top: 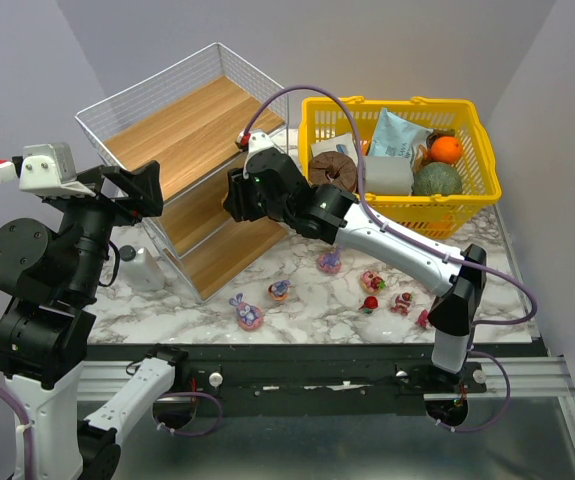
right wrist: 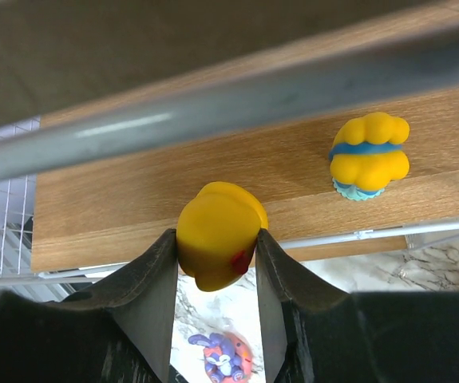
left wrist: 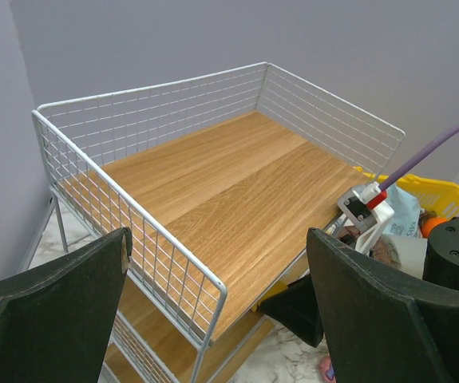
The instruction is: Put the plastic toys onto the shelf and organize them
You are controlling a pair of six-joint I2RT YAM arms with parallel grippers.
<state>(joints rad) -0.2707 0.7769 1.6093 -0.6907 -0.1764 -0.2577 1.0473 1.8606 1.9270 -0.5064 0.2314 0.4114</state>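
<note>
Seven small toys, as far as can be counted, lie loose on the marble table [top: 312, 305] in the top view. Among them are a purple-pink figurine [top: 249, 316], one nearer the shelf [top: 329, 262] and a red cluster [top: 372, 283] to the right. The shelf [top: 182, 135] stands at the rear left, a slanted white wire frame with light wooden boards. Its top board is bare. The right arm [top: 387, 238] reaches into a lower tier. Judgement: the task is at an early stage, with most pieces not yet placed.

Left wrist view: the left gripper [left wrist: 217, 267] hangs in front of the top tier with its pincer wide apart and nothing between the fingers. The board shows smooth wood grain inside a fine wire-grid rim.

Right wrist view: the right gripper [right wrist: 217, 247] is clamped on a yellow duck-like toy [right wrist: 213, 223], glossy, rounded, with a small red mark. The toy sits just at the front edge of a wooden board, below a grey wire bar [right wrist: 229, 96]. A second yellow toy [right wrist: 369, 155], lobed and banded in blue, stands on that board, well to the side. Judgement: one piece is shelved and one is about to be set down.
</note>
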